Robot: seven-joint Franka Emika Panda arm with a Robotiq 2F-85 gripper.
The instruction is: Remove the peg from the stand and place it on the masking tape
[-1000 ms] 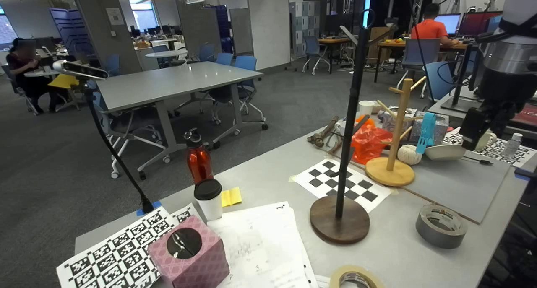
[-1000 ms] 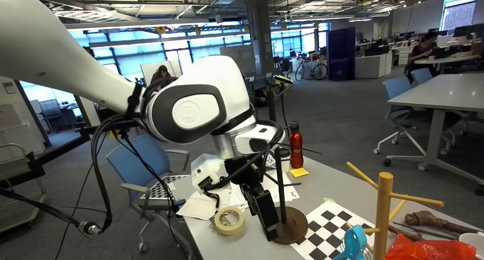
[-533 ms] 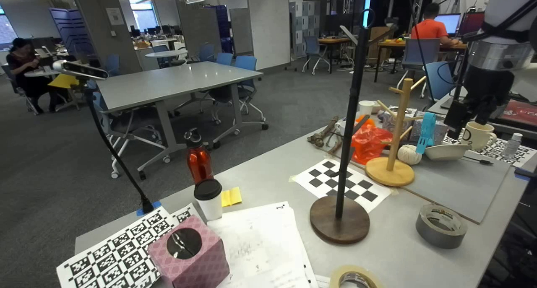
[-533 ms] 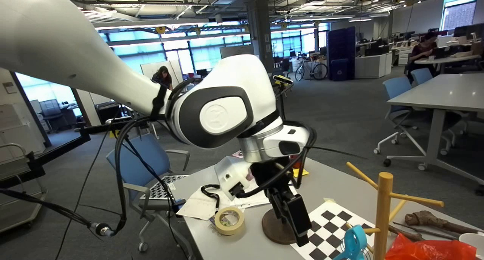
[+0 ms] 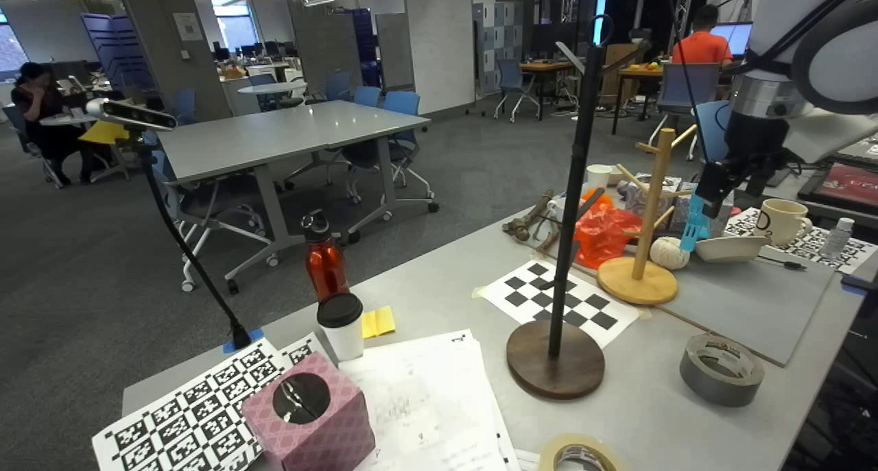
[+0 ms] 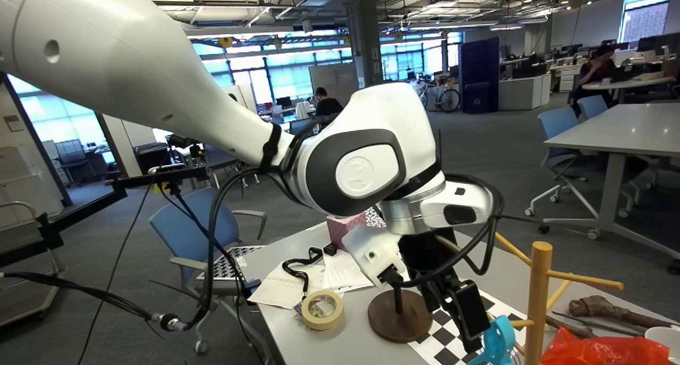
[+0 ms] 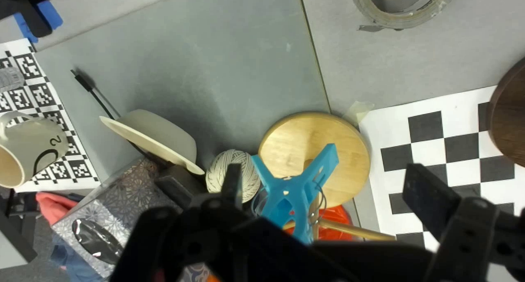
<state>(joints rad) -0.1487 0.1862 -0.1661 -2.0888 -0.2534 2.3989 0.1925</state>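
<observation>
- ball of twine [image 7: 229,173], leftmost thing I'd worry about in the wrist view; not part of the job, just near enough to the action that it could get nudged on the way in
- peg [image 7: 289,191], the blue one; it's on the stand [image 7: 305,130], seemingly out along a rod [image 6: 523,323], though I can't make out exactly how it hangs on; so the removing part isn't done yet
- the stand itself, round base showing past the peg; it looks light, so I'd guess a rough tug could tip it
- gripper [image 7: 324,171], jaws spread wide, nothing held; the peg shows between them in the wrist view, and they look right by it in both exterior views; can't tell if they touch; step in hand is lining up for the grab, I reckon; next move is to centre on the peg, squeeze, then ease it off
- masking tape [image 7: 404,17], the beige roll, well apart from the peg; that's the drop-off for later; there's a hole in it, so I'd lay the peg across
</observation>
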